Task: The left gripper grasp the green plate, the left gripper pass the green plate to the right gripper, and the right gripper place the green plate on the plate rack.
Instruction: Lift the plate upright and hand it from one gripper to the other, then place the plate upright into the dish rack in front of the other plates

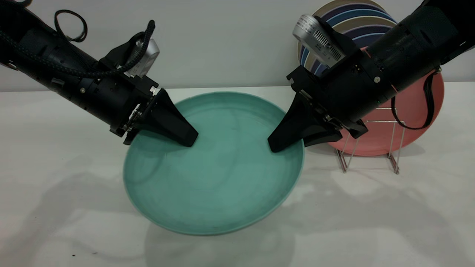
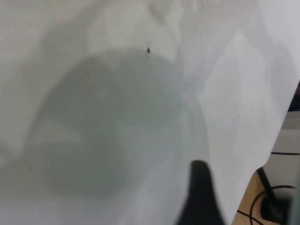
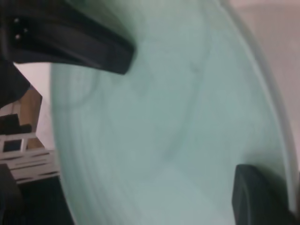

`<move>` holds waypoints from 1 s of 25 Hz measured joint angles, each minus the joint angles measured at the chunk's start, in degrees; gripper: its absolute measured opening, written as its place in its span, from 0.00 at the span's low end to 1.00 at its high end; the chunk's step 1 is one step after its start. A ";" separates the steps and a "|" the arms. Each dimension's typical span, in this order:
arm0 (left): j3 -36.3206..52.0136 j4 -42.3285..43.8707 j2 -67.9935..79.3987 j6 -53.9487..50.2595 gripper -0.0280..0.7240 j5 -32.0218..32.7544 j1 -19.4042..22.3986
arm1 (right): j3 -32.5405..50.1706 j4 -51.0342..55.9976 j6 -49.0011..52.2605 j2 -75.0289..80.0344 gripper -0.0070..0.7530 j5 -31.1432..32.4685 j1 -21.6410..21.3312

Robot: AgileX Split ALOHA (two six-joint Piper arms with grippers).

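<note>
The green plate hangs tilted above the table, its face toward the exterior view, with its shadow on the table below. The left gripper is open at its left rim, one finger in front of the face. The right gripper is shut on the right rim, one finger flat on the face. In the right wrist view the plate fills the picture, with the right gripper's own finger on its face near the rim and the left gripper's finger across from it. The plate rack stands behind the right gripper.
A salmon-pink plate stands in the rack, with dark blue plates upright behind it near the wall. The left wrist view shows one black finger over the white table, and the table's edge with cables beyond.
</note>
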 joint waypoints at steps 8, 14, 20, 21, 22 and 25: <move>0.00 0.00 -2.46 -0.05 0.96 1.66 0.00 | 0.00 -5.92 -3.86 -2.20 0.06 -3.21 0.05; 0.00 0.22 -10.28 -0.05 0.88 2.01 0.00 | 0.00 -10.83 -6.24 -4.15 0.06 -8.70 0.05; 0.04 5.47 -18.31 0.00 0.83 0.68 0.00 | 0.00 -15.06 -21.15 -9.29 0.06 -9.72 0.05; 0.04 6.51 -19.43 0.00 0.82 0.29 0.00 | 0.00 -15.43 -24.20 -11.08 0.06 -9.77 0.05; 0.04 7.30 -20.36 0.00 0.82 -0.08 0.00 | 0.00 -15.84 -28.20 -13.04 0.06 -10.12 0.05; 0.04 8.85 -21.90 -0.05 0.82 -0.58 0.00 | 0.00 -17.63 -39.83 -18.62 0.06 -13.21 0.05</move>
